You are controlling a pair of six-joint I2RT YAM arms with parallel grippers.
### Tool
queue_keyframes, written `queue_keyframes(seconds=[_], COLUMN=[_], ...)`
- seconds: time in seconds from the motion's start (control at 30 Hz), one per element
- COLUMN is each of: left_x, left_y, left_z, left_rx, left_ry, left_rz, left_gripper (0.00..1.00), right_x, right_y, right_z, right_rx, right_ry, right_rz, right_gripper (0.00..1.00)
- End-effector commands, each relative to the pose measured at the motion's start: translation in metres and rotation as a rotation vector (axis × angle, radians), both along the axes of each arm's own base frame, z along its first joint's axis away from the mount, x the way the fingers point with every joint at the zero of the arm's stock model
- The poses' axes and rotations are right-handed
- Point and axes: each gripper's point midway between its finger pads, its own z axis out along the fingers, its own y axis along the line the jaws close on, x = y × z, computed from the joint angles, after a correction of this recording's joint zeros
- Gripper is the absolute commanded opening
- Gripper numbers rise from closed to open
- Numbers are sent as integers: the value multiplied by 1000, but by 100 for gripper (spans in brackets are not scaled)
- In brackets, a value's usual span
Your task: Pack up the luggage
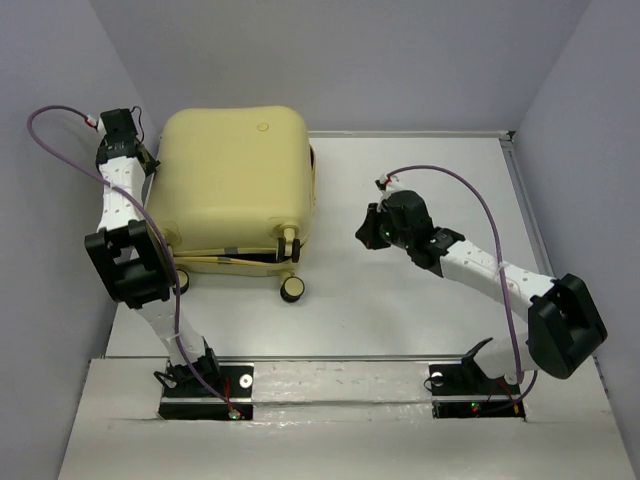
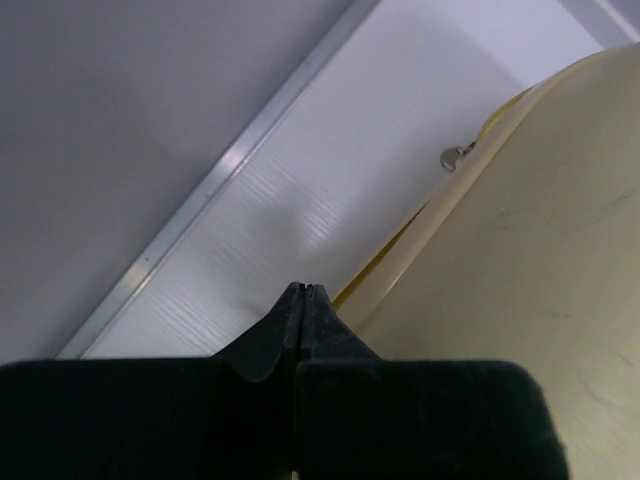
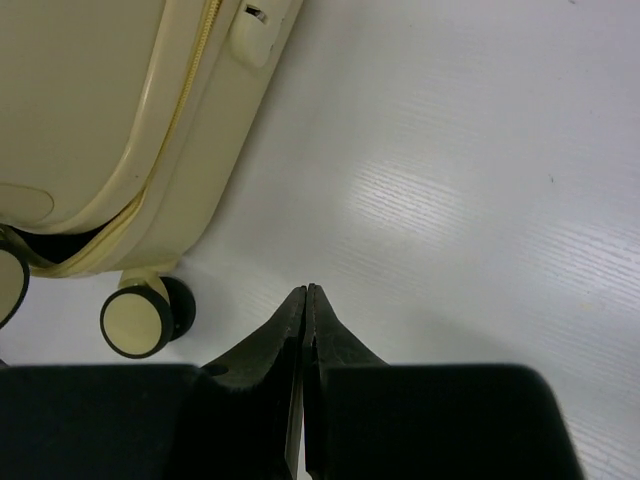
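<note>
Luggage lies flat on table (lid ajar).

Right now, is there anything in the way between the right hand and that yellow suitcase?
Nothing visible. Only bare white table lies between the right hand, which is shut and empty, and the luggage. The part of it nearest the hand is a caster wheel.

Luggage: pale yellow hard shell, lay flat at the far left of the white table; dark gap along near seam; two wheels projecting. Left tool stood beside its far-left corner. Right tool hung apart, to its right.
</note>
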Motion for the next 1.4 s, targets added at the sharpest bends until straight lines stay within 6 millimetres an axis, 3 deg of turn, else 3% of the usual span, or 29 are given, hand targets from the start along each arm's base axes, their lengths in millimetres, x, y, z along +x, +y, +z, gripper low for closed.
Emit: queue_keyframes(seconds=[0.0, 0.07, 0.2, 0.23, 0.27, 0.3, 0.33, 0.37, 0.43, 0.47, 0.53, 0.57, 0.63, 0.67, 0.7, 0.73, 0.77, 0.83, 0.9, 0.93, 1.0, 1.07, 1.1, 1.17, 1.2, 1.23, 1.27, 1.3, 1.37], left_x=[-5, -5, -8, -19, -19, -24, -43, -51, -57, -73, -79, -92, -102, -114, -120, -127, -138, -151, -164, -169, -179, -188, -190, -199, -202, -205, -207, -209, -214], left_y=[-43, -67, -88, -96, -109, -121, -139, -150, -168, -181, -204, -212, -228, -238, -243, -247, -252, -256, -257, -257, -257, -261, -262, -274, -280, -282, -283, -285, -289], left_z=[-57, -74, -98, -112, -113, -106, -121, -124, -104, -116, -99, -108, -93, -101, -98, -82, -89, -73, -78, -70, -71, -78, -78, -77, -72, -73, -72, -65, -65], left_rx=[-228, -370, -485, -518, -539, -542, -587, -602, -601, -654, -657, -671, -669, -663, -651, -621, -612, -602, -600, -586, -559, -561, -560, -568, -577, -583, -583, -588, -598], left_ry=[75, 55, 3, 24, 9, -13, 16, 16, -82, -64, -118, -98, -152, -131, -140, -187, -174, -224, -221, -254, -265, -253, -258, -261, -277, -281, -288, -313, -321], left_rz=[-141, -205, -223, -222, -263, -304, -337, -359, -405, -392, -462, -464, -509, -519, -532, -557, -559, -580, -570, -581, -581, -591, -595, -629, -638, -640, -639, -642, -649], left_gripper=[6, 6, 6, 6, 6, 6, 6, 6, 6, 6, 6, 6, 6, 6, 6, 6, 6, 6, 6, 6, 6, 6, 6, 6, 6, 6, 6, 6, 6], right_x=[2, 3, 7, 13, 17, 29, 33, 36, 44, 45, 53, 57, 72, 77, 80, 83, 92, 98, 111, 115, 121, 132, 138, 139, 159, 160, 168, 184, 200], right_y=[2, 0, -9, -16, -23, -44, -56, -65, -81, -82, -84, -87, -89, -95, -92, -90, -84, -76, -70, -66, -46, -23, -15, 17, 32, 43, 51, 60, 59], right_z=[16, 15, 8, 7, -1, -6, -12, -15, -16, -15, -9, -9, -8, -10, -11, -13, -18, -23, -27, -28, -28, -10, -18, -14, -2, 1, 7, 41, 42], right_rx=[27, 18, -12, -33, -58, -68, -66, -41, 1, -2, -2, 1, 12, 15, 23, 30, 24, 31, 35, 42, 96, 168, 184, 206, 242, 256, 282, 320, 293], right_ry=[-64, -67, -71, -79, -57, -33, -5, 18, 43, 39, 25, 34, 48, 67, 73, 82, 99, 123, 125, 130, 152, 125, 149, 173, 159, 187, 193, 135, 140], right_rz=[23, 13, -31, -59, -78, -129, -149, -158, -179, -182, -196, -203, -220, -235, -226, -206, -181, -146, -134, -117, -32, 52, 77, 165, 208, 236, 252, 268, 224], right_gripper=[7, 7, 7, 7, 7, 7, 7, 7, 7, 7, 7, 8, 9, 10, 10, 10, 11, 11, 11, 12, 12, 12, 12, 12, 12, 12, 12, 12, 12])
